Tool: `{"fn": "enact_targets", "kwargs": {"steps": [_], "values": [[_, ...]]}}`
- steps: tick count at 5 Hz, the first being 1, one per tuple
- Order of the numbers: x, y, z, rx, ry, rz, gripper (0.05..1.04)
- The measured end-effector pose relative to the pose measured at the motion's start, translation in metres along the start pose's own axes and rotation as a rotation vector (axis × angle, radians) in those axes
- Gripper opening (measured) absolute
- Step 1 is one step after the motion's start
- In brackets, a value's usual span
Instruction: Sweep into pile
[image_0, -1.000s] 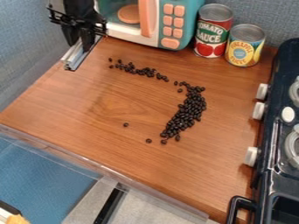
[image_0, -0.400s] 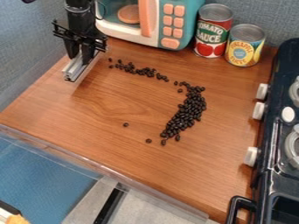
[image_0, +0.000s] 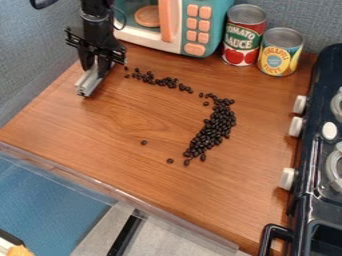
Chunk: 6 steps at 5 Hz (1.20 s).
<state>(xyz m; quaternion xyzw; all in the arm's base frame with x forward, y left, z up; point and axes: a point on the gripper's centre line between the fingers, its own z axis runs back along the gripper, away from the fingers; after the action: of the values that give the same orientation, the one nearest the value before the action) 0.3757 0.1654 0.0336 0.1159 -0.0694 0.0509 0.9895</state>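
At the far left of your table (image_0: 127, 165) you have one pair of fingers (image_0: 100, 65), closed on one grey metal bar (image_0: 89, 82), which juts out below them in the view; whether it touches the table cannot be determined. Right of the fingers, a thin trail of dark beans (image_0: 162, 81) runs across, too many to count. Two stray beans lie well apart from it: one (image_0: 143, 143) below and right of the fingers, a second (image_0: 169, 161) farther along. Beyond the trail, behind the fingers and to their right, stands one toy microwave (image_0: 167, 44) with seven buttons. Farther right of the fingers you have one dense, curved pile (image_0: 212, 128), its beans likewise uncountable. Next, two upright cans, one red and green (image_0: 244, 30), one yellow and blue (image_0: 280, 52). Farthest from the fingers: one stove (image_0: 304, 200), three knobs on its side.
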Motion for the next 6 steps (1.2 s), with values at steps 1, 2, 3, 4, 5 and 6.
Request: {"fn": "enact_targets", "kwargs": {"steps": [1, 2, 3, 4, 5, 6], "values": [[-0.001, -0.010, -0.002, 0.002, 0.001, -0.013, 0.345], [-0.002, -0.018, -0.004, 0.008, -0.001, -0.031, 0.345], [-0.004, -0.025, -0.005, 0.007, 0.002, -0.044, 0.345], [-0.005, -0.035, -0.004, 0.006, -0.008, -0.062, 0.345], [-0.009, -0.044, -0.002, -0.005, -0.009, -0.072, 0.345], [-0.014, -0.057, 0.002, -0.022, -0.005, -0.080, 0.345]]}}
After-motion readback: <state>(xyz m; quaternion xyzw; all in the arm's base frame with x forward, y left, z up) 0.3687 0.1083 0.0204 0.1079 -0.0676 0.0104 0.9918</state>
